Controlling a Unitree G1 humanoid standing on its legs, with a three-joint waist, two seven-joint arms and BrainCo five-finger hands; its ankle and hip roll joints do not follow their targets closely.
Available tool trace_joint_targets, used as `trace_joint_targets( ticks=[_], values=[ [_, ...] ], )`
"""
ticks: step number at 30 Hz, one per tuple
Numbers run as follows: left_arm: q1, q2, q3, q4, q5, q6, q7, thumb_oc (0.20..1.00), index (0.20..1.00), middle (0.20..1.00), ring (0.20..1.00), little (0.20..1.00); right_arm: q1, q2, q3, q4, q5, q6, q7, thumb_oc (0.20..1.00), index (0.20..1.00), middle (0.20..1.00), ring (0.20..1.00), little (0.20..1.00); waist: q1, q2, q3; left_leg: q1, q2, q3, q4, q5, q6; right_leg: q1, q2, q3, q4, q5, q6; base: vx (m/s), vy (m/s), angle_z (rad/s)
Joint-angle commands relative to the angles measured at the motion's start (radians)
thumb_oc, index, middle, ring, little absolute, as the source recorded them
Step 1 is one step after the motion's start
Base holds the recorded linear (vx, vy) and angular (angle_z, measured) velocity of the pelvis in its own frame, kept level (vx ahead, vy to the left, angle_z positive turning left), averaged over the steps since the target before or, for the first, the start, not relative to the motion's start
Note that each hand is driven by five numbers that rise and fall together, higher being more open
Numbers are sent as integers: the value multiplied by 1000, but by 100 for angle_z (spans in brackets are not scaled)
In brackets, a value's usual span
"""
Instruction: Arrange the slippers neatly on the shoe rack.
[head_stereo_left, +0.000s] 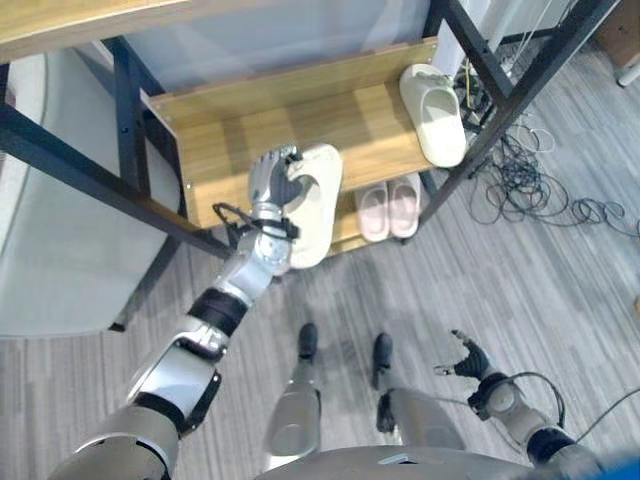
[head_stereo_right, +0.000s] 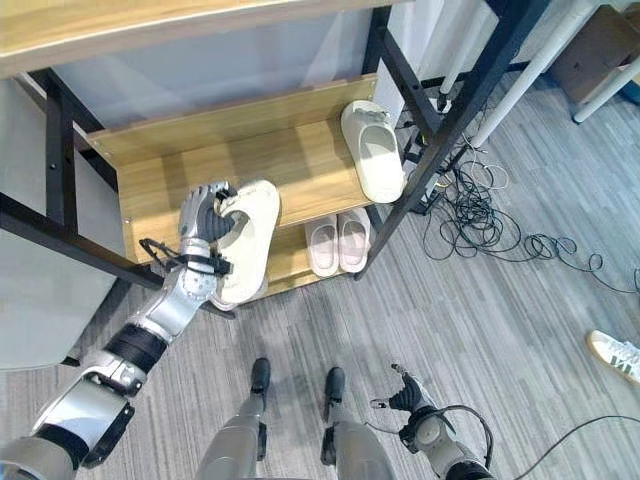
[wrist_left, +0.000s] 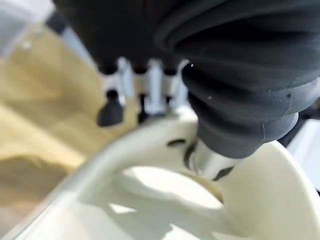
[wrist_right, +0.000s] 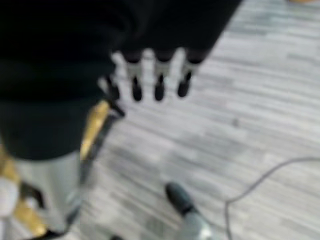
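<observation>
A cream foam slipper (head_stereo_left: 313, 205) is gripped by the curled fingers (wrist_left: 111, 112) of the left hand (head_stereo_left: 270, 180) at the front edge of the wooden shoe rack shelf (head_stereo_left: 240, 130). A matching cream slipper (head_stereo_left: 434, 112) lies on the shelf's right end. The right hand (head_stereo_left: 466, 362) hangs over the grey floor (head_stereo_left: 520, 290), fingers spread.

My silver left hand (head_stereo_left: 272, 182) grips a cream foam slipper (head_stereo_left: 316, 205); its cream mate (head_stereo_left: 434, 112) lies on the light-wood, black-framed shoe rack (head_stereo_left: 240, 125); pale-pink slippers (head_stereo_left: 389, 208) below; grey-striped plank floor (head_stereo_left: 480, 290).
</observation>
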Motion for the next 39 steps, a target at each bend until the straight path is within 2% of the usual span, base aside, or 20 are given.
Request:
trace_joint_targets(
  ticks=[1,4,6,8,9,10,12,14,16,18,19,20,21,23,24,25,27,29,32,39],
  values=[
    [-42,26,42,8,-19,-50,-15,200,200,200,200,200,36,-40,-20,-55,18,-13,-14,1000,1000,1000,1000,1000,-1,-10,34,-24,19,9,168,-108,6,-16,-22,41,172,-209,18,7,-205,-6],
    [-15,28,51,2,-34,-56,-27,200,200,200,200,200,31,-43,-32,-52,32,-13,-15,1000,1000,1000,1000,1000,0,-11,47,-46,29,6,264,-92,-1,-5,-10,38,193,-220,2,8,-194,-6],
    [5,-1,42,-6,-59,-63,-48,200,200,200,200,200,32,-55,-38,-51,36,-5,-20,1000,1000,1000,1000,1000,-12,-7,61,-107,41,75,419,-91,19,22,-20,9,201,-232,-19,8,-135,3],
    [23,-2,48,-3,-60,-60,-57,200,200,200,200,200,16,-54,-31,-44,37,2,-16,1000,1000,1000,1000,1000,4,1,60,-128,-29,68,435,-148,41,15,-15,25,220,-239,-16,47,37,20],
    [37,2,57,-4,-56,-59,-59,200,200,200,200,200,3,-51,-27,-37,37,7,-16,1000,1000,1000,1000,1000,28,7,55,-165,-110,44,420,-179,58,13,-9,32,234,-244,-9,90,51,6],
    [43,5,63,-5,-53,-60,-61,200,200,200,200,200,-1,-45,-26,-33,37,7,-16,1000,1000,1000,1000,1000,44,15,46,-178,-144,41,378,-164,61,16,4,39,242,-251,-3,118,13,-19],
    [63,9,78,-7,-50,-61,-65,200,200,200,200,200,2,-35,-16,-36,31,10,-13,1000,1000,1000,1000,1000,69,21,26,-214,-153,60,327,-116,57,34,32,49,258,-272,-1,197,32,-58],
    [91,29,107,3,-52,-67,-60,200,200,200,200,200,50,-43,-14,-36,15,-1,12,1000,1000,1000,1000,1000,76,4,14,-182,-167,64,290,-112,75,53,46,90,291,-301,1,193,51,-45],
    [117,41,113,-7,-23,-60,-82,200,200,200,200,200,81,-47,-32,-104,-1,-6,23,1000,1000,1000,1000,1000,69,-17,-6,-136,-172,60,271,-124,96,51,38,77,364,-307,21,171,-4,-63],
    [128,47,119,-12,-12,-50,-78,200,200,200,200,200,120,-43,-34,-131,-9,-6,42,1000,1000,1000,1000,1000,38,-28,5,-77,-173,67,259,-144,120,-6,-2,76,547,-278,69,123,80,-20],
    [137,49,128,-17,-13,-48,-75,200,200,200,200,200,122,-42,-32,-148,-18,-4,54,1000,1000,1000,1000,1000,30,-21,7,-57,-159,77,252,-149,127,-44,-25,65,616,-230,93,82,74,9],
    [147,54,132,-22,-11,-42,-71,200,200,200,200,200,126,-36,-30,-161,-37,1,61,1000,1000,1000,1000,1000,23,-5,16,-23,-136,80,234,-155,136,-96,-95,49,708,-202,102,49,31,-1],
    [147,54,132,-22,-11,-42,-71,200,200,200,200,200,126,-36,-30,-161,-37,1,61,1000,1000,1000,1000,1000,22,-6,17,-22,-138,80,233,-154,137,-98,-98,49,712,-205,103,61,-5,-11],
    [146,53,133,-23,-13,-41,-69,200,200,200,200,200,128,-27,-33,-157,-46,4,60,1000,1000,1000,1000,1000,14,11,27,-1,-124,64,219,-162,138,-118,-156,65,689,-205,88,69,-88,-17],
    [142,53,130,-18,-17,-43,-69,200,200,200,200,200,129,-22,-39,-153,-46,7,62,1000,1000,1000,1000,1000,1,18,36,10,-118,45,210,-173,131,-145,-194,120,616,-198,80,67,-108,-12],
    [142,52,130,-18,-17,-43,-69,200,200,200,200,200,129,-22,-39,-153,-46,7,62,1000,1000,1000,1000,1000,2,19,35,10,-117,45,209,-173,132,-144,-192,120,612,-196,80,80,-143,-8],
    [122,53,121,-3,-21,-42,-66,200,200,200,200,200,131,-27,-48,-143,-39,5,55,1000,1000,1000,1000,1000,-15,5,35,5,-125,23,217,-192,114,-146,-203,208,441,-166,92,105,-214,-3],
    [100,68,112,0,-23,-43,-61,200,200,200,200,200,132,-20,-62,-125,-7,8,53,1000,1000,1000,1000,1000,-18,-16,15,-3,-143,-3,235,-211,107,-87,-174,266,323,-164,108,103,-210,13],
    [91,85,124,10,-38,-45,-58,200,200,200,200,200,118,-29,-46,-132,-10,11,60,1000,1000,1000,1000,1000,-7,-31,8,-20,-118,-14,250,-207,94,-78,-148,227,300,-153,109,63,-231,89],
    [-3,146,137,115,-60,-29,-24,200,200,200,200,200,142,-94,-70,-165,-11,-11,51,1000,1000,1000,1000,1000,-30,-28,-9,-30,-55,-43,185,-163,52,-39,-100,153,213,-159,89,44,-161,8]
  ],
)
